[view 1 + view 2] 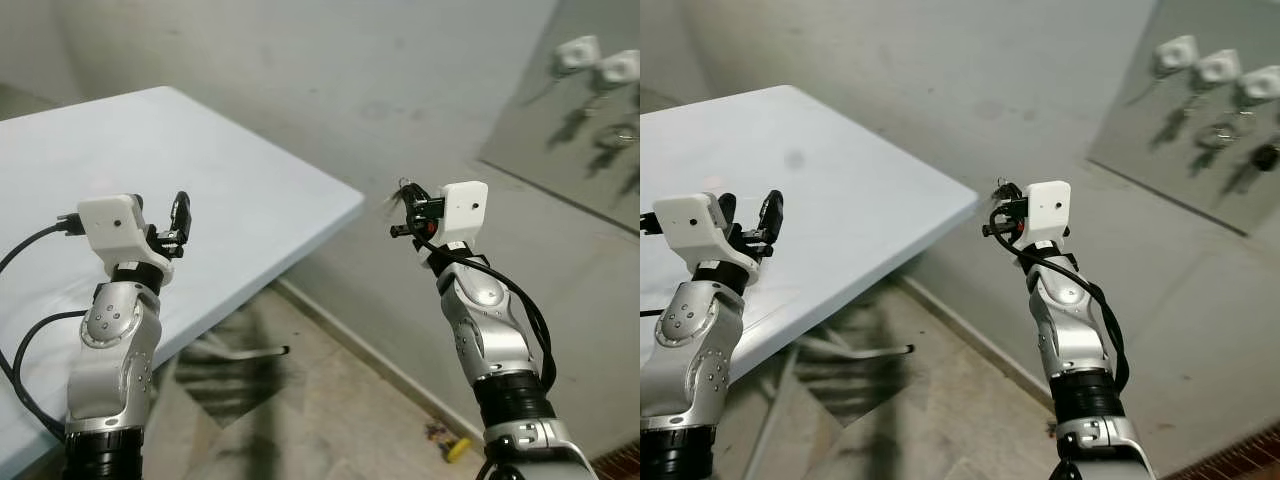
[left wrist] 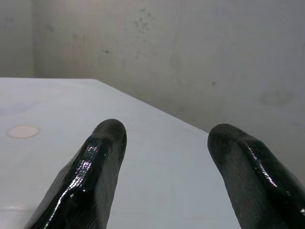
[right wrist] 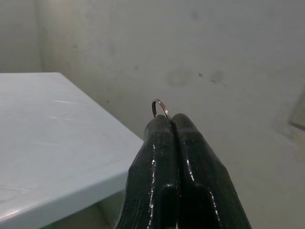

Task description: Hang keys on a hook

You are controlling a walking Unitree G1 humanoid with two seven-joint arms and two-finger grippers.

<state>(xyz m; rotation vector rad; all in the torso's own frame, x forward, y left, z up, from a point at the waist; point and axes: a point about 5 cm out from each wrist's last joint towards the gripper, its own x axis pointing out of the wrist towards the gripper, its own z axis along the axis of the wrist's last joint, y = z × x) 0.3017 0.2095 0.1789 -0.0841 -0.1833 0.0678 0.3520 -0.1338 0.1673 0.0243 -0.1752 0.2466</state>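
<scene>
From the head views, the right gripper (image 1: 401, 212) is raised beside the white table (image 1: 250, 200), away from the hooks (image 1: 1220, 68) on the wall panel. The left gripper (image 1: 180, 218) is above the table. In the left wrist view its fingers (image 2: 95, 167) are apart. In the right wrist view the fingers (image 3: 162, 157) are pressed together — clamped on the key ring (image 3: 160, 107).

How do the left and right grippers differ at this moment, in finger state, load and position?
The left gripper has its fingers spread with nothing between them; the right gripper is pinched shut on a key ring. The left is raised over the white table; the right is raised beyond the table's edge, before the grey wall. Both have glossy black fingers.
</scene>
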